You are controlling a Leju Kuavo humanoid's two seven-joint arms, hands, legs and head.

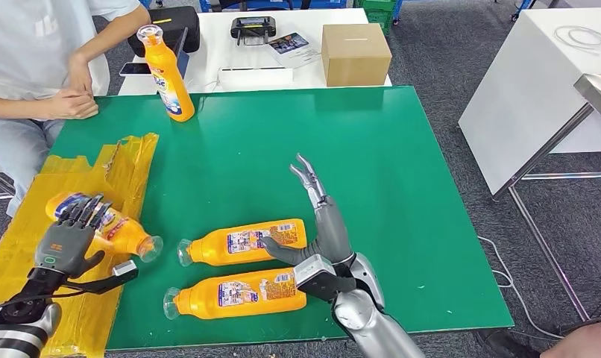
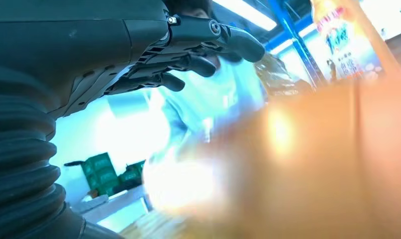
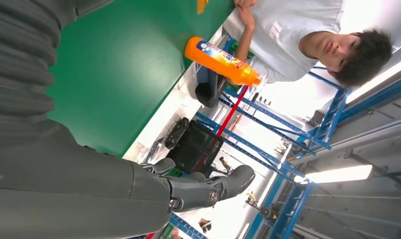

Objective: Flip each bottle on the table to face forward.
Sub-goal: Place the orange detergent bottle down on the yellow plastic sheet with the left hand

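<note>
Three orange bottles lie on their sides and one stands. The standing bottle is at the green mat's far left. Two lie side by side near the front, the farther bottle and the nearer bottle, caps pointing left. The third bottle lies on yellow tape at the left; it is a close orange blur in the left wrist view. My left hand hovers at its base end, fingers spread. My right hand is open, fingers straight, thumb above the farther bottle's label.
A seated person rests both hands at the mat's far-left corner. Behind the mat a white table carries a cardboard box, a black device and a dark bag. Another white table stands to the right.
</note>
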